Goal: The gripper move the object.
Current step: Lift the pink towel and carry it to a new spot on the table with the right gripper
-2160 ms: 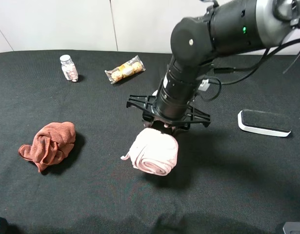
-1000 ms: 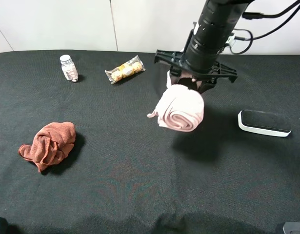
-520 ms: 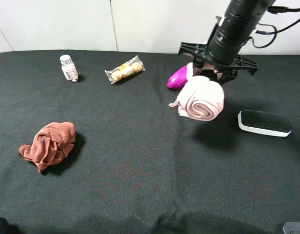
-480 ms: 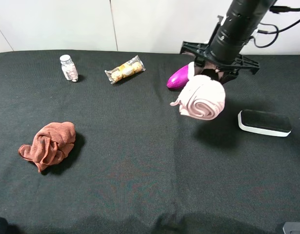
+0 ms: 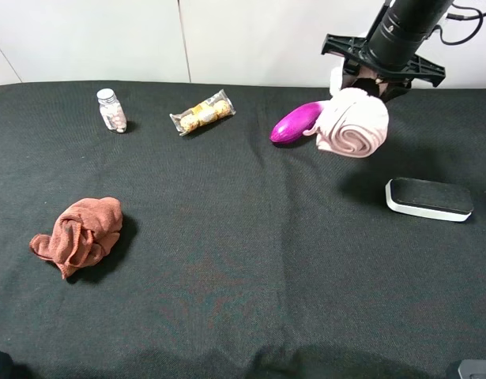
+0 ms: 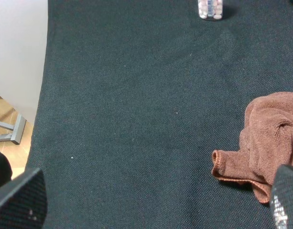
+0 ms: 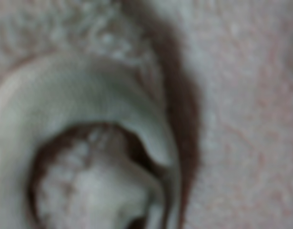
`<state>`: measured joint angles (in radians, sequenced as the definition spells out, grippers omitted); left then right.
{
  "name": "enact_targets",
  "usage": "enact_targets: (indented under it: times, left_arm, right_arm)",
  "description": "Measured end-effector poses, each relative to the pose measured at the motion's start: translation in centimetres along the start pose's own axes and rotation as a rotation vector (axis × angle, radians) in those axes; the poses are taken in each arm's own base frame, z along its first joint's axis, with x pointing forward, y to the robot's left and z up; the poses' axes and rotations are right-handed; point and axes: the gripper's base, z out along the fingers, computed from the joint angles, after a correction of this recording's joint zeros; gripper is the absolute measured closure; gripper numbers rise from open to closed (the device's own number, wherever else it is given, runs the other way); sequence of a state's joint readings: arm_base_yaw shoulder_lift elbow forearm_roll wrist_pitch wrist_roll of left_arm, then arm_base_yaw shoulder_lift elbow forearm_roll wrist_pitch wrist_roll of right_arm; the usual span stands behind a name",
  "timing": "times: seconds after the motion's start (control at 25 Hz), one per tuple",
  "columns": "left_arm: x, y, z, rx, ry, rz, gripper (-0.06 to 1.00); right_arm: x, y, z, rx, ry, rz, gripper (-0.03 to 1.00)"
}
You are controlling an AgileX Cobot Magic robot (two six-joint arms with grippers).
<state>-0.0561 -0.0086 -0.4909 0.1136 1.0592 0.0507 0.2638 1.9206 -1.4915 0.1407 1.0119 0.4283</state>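
Note:
A rolled pale pink towel (image 5: 354, 132) hangs in the air from my right gripper (image 5: 375, 82) at the back right of the black table. The gripper is shut on the towel's top. The towel fills the right wrist view (image 7: 146, 114) and hides the fingers there. A purple oval object (image 5: 295, 124) lies on the table just left of the towel. My left gripper (image 6: 151, 205) is open, its two fingertips (image 6: 20, 198) at the corners of the left wrist view, with nothing between them.
A crumpled rust-brown cloth (image 5: 79, 233) lies at the left, also in the left wrist view (image 6: 267, 143). A small pill bottle (image 5: 111, 110) and a wrapped snack pack (image 5: 201, 112) sit at the back left. A black-and-white eraser block (image 5: 428, 198) lies at the right.
My right gripper has carried the pink towel from the table's middle up and to the back right. The purple object the arm hid now shows. The left arm has not moved.

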Motion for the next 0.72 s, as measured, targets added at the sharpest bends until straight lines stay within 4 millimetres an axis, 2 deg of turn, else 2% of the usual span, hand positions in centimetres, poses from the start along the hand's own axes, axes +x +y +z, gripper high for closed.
enact_targets:
  times: [0.44, 0.72]
  left_arm:
    - [0.0, 0.0, 0.0, 0.000, 0.000, 0.000, -0.05]
    - [0.0, 0.0, 0.0, 0.000, 0.000, 0.000, -0.05]
  right_arm:
    - [-5.0, -2.0, 2.1, 0.006, -0.037, -0.022, 0.60]
    - [-6.7, -2.8, 4.0, 0.014, -0.039, -0.050, 0.60]
